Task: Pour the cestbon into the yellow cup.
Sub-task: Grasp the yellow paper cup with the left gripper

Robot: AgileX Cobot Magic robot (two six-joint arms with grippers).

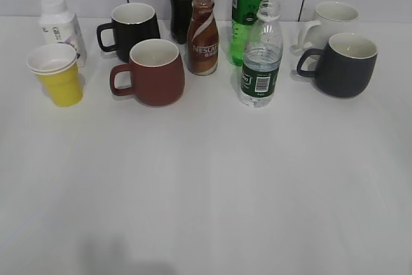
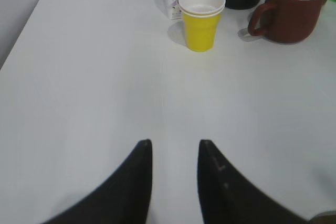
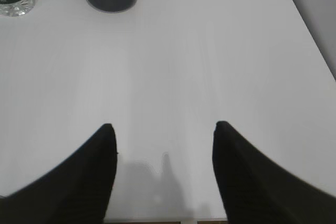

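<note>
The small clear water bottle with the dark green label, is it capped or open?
Open. The cestbon stands upright with a bare neck and no cap, still holding water, untouched on the table.

Bright, even light; soft shadows; pics slightly soft, no glare.

Slanted front view; two low wrist views

I see a brown mug (image 1: pixel 154 72), a black mug (image 1: pixel 134 27), a coffee bottle (image 1: pixel 203 30) and a tall green bottle (image 1: pixel 250 4) on my tabletop (image 1: pixel 206 185).
</note>
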